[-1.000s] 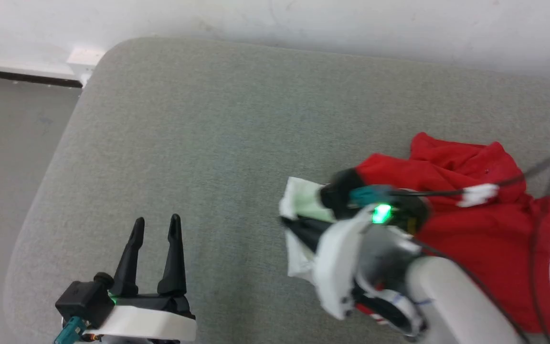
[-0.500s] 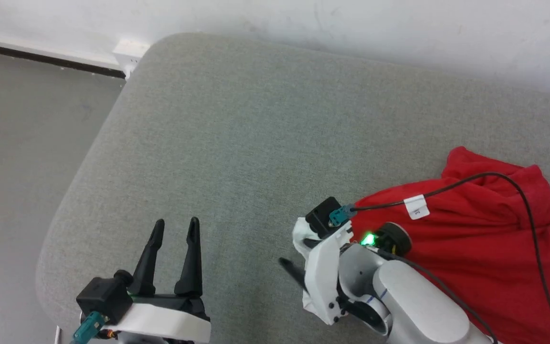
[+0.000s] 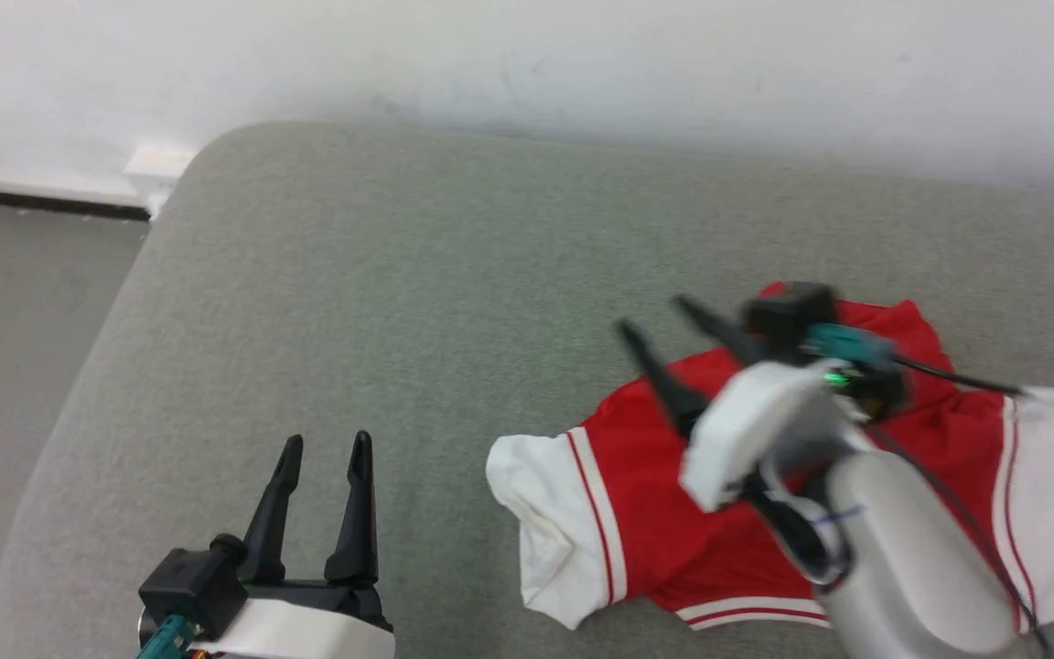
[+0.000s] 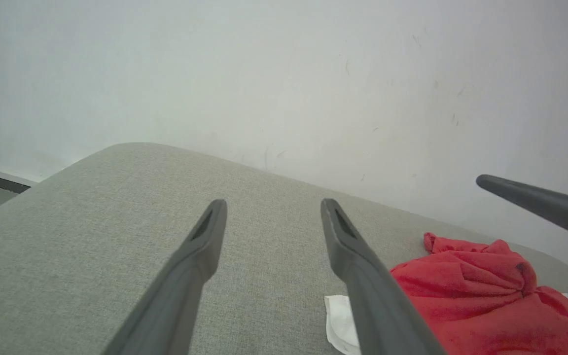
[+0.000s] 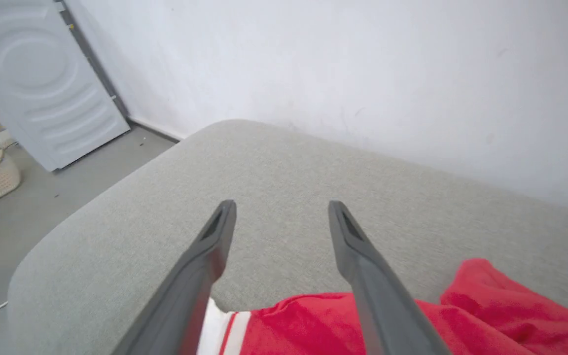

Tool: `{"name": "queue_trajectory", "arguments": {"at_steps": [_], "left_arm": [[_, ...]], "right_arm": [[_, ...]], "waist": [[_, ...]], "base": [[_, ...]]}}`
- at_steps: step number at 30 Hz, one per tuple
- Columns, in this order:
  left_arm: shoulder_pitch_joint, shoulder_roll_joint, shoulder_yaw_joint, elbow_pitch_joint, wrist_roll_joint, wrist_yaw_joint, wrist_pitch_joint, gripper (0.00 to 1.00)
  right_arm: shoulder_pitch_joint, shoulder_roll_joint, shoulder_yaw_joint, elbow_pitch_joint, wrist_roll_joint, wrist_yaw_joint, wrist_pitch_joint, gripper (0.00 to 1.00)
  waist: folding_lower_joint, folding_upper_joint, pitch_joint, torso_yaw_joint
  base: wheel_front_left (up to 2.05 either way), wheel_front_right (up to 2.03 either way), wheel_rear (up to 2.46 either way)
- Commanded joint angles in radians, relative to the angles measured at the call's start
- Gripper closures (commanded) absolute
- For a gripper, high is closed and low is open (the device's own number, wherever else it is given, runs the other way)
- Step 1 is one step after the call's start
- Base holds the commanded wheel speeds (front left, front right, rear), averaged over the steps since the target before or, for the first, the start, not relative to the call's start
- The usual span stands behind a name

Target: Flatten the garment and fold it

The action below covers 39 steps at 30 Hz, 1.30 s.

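Now moving fast well above the garment (image 3: 655,522) with the right gripper (image 3: 652,313), fingers spread wide and clamped on nothing. Lying rumpled on the right part of the grey cushion (image 3: 399,302), one white sleeve reaching toward the left gripper (image 3: 327,439). Parked well apart at lower left, fingers likewise parted and empty.
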Motion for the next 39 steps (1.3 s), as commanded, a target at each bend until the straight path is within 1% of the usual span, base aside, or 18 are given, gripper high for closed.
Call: {"name": "queue_trajectory", "arguments": {"at_steps": [1,7,9,13,16,19,21,26,28,31,33,39], "left_arm": [[0.013,-0.002,0.003,-0.008,0.011,-0.001,-0.005,0.00],[0.025,-0.002,0.012,-0.027,0.020,-0.002,-0.005,0.00],[0.031,-0.002,0.017,-0.034,0.022,-0.002,-0.005,0.00],[0.045,-0.002,0.022,-0.046,0.025,-0.004,-0.005,0.00],[0.057,-0.002,0.026,-0.055,0.053,-0.009,-0.005,0.00],[0.078,-0.002,0.031,-0.059,0.076,-0.009,-0.005,0.00],[0.093,-0.002,0.035,-0.055,0.084,-0.006,-0.005,0.00],[0.091,0.008,0.027,-0.030,0.117,-0.007,-0.001,0.00],[0.067,0.016,0.013,-0.025,0.114,-0.015,0.031,0.00],[0.014,0.039,-0.014,-0.025,0.114,-0.029,0.107,0.00],[-0.028,0.058,-0.034,-0.015,0.112,-0.037,0.179,0.00],[-0.153,0.126,-0.118,0.054,0.103,-0.058,0.465,0.00]], "right_arm": [[0.039,-0.002,-0.048,-0.029,-0.032,-0.001,-0.029,0.00],[0.246,-0.001,-0.321,-0.236,-0.166,-0.001,-0.190,0.00],[0.314,-0.001,-0.395,-0.291,-0.185,-0.001,-0.233,0.00],[0.441,-0.001,-0.509,-0.368,-0.225,-0.001,-0.324,0.00],[0.530,-0.001,-0.566,-0.390,-0.199,-0.001,-0.392,0.00],[0.601,-0.001,-0.604,-0.377,-0.151,-0.001,-0.429,0.00],[0.629,-0.001,-0.611,-0.358,-0.120,-0.001,-0.443,0.00],[0.630,-0.001,-0.613,-0.347,-0.107,-0.001,-0.462,0.00],[0.617,-0.001,-0.615,-0.352,-0.112,-0.001,-0.464,0.00],[0.600,-0.001,-0.621,-0.359,-0.117,-0.001,-0.466,0.00],[0.593,-0.001,-0.623,-0.360,-0.119,-0.001,-0.467,0.00],[0.569,-0.001,-0.604,-0.349,-0.121,-0.001,-0.468,0.00]], "waist": [[0.0001,0.0000,-0.022,-0.049],[0.0001,0.0000,-0.024,-0.094],[0.0001,0.0000,-0.023,-0.105],[0.0001,0.0000,-0.019,-0.120],[0.0001,0.0000,-0.015,-0.127],[0.0001,0.0000,-0.011,-0.138],[0.0001,0.0000,-0.012,-0.148],[0.0001,0.0000,-0.005,-0.165],[0.0001,0.0000,0.000,-0.165],[0.0001,0.0000,0.013,-0.162],[0.0001,0.0000,0.022,-0.157],[0.0001,0.0000,0.058,-0.153]], "base": [[0.00,0.00,0.00],[0.00,0.00,0.00],[0.00,0.00,0.00],[0.00,0.00,0.00],[0.00,0.00,0.00],[0.00,0.00,0.00],[0.00,0.00,0.00],[0.00,0.00,0.00],[0.00,0.00,0.00],[0.00,0.00,0.00],[0.00,0.00,0.00],[0.00,0.00,0.00]]}}
